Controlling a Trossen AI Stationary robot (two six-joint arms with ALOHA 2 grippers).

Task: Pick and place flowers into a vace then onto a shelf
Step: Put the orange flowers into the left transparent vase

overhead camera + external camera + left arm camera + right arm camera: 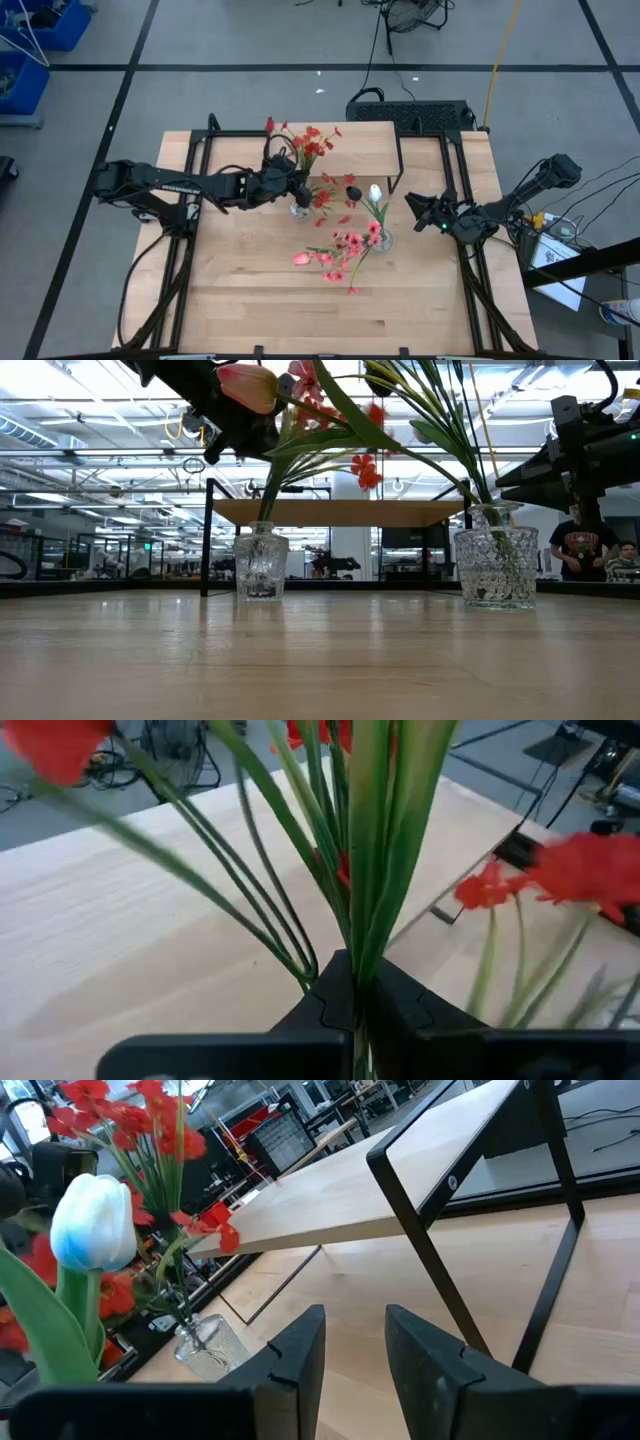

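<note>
Left arm lowers red flowers toward a small vase; right arm waits beside the second vase.

The left gripper is clenched on a bunch of red flowers, pinching the green stems just above the small glass vase, which stands in front of the shelf. The splayed stems may miss the narrow mouth, and a side push could tip the light vase. Right of it, a second vase holds a white tulip and pink sprays; a pink tulip leans out high above the table. The right gripper hangs released and empty, near that vase, close enough to brush the blooms.
</note>
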